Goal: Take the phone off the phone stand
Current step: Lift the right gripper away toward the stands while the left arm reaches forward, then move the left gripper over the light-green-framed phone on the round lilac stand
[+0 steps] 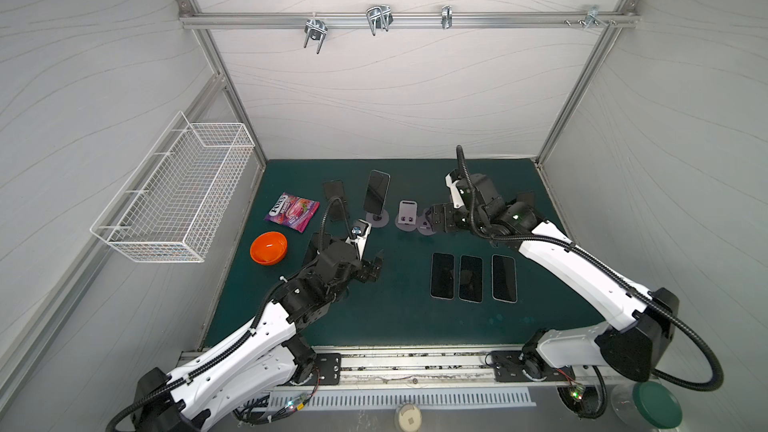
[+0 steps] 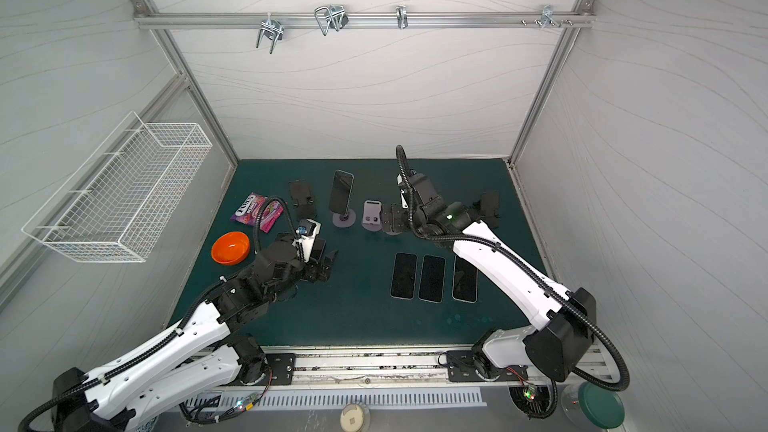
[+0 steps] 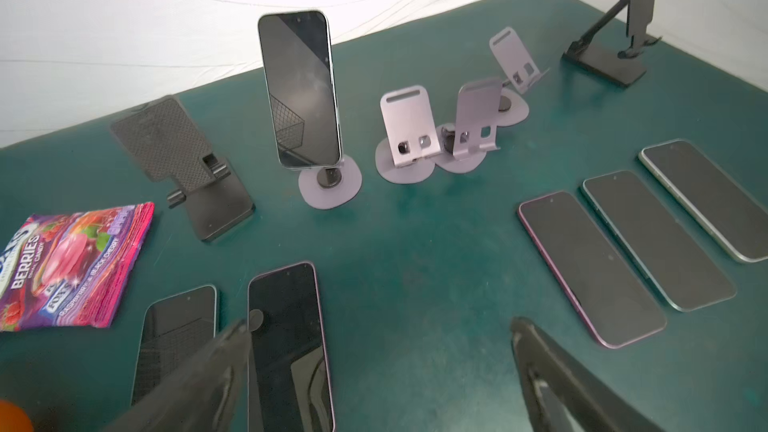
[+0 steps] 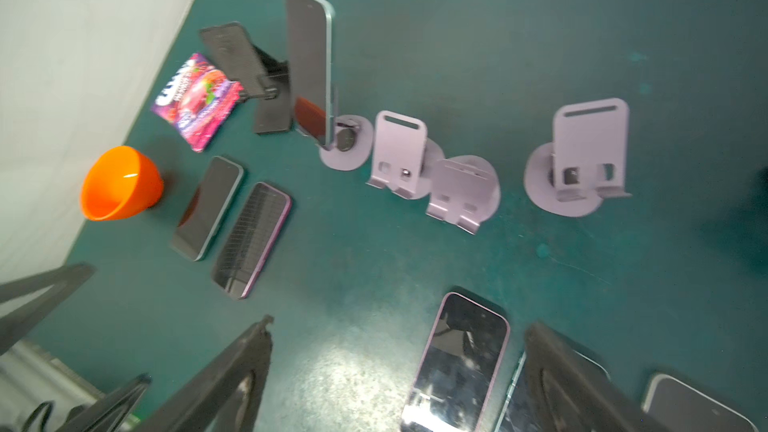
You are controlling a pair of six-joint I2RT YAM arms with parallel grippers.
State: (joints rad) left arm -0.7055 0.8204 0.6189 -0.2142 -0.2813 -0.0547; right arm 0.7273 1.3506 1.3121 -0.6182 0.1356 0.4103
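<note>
Phone (image 1: 376, 192) stands upright on the lilac phone stand (image 1: 377, 220), screen towards the arms, lower edge seated in the stand's lip

Left gripper (image 3: 374, 336): jaws wide, empty, low over the desk (image 1: 399, 317) on the near side of the phone stand, above two flat phones (image 3: 286, 347)

Right gripper (image 4: 399, 326): jaws wide, empty, just past the empty lilac stands (image 1: 407, 214) that sit on the right arm's side of the phone stand

Step in hand (my reading): approach and grasp. The left arm seems to have the clearer line in

Method:
- take the phone's upper half, with the jaws across its long side edges
- close squarely
- lift up along the backrest until the lip is cleared, then draw away

Risk: the light round base may tip or drag, and a sideways pull could knock it into the neighbouring stand
</note>
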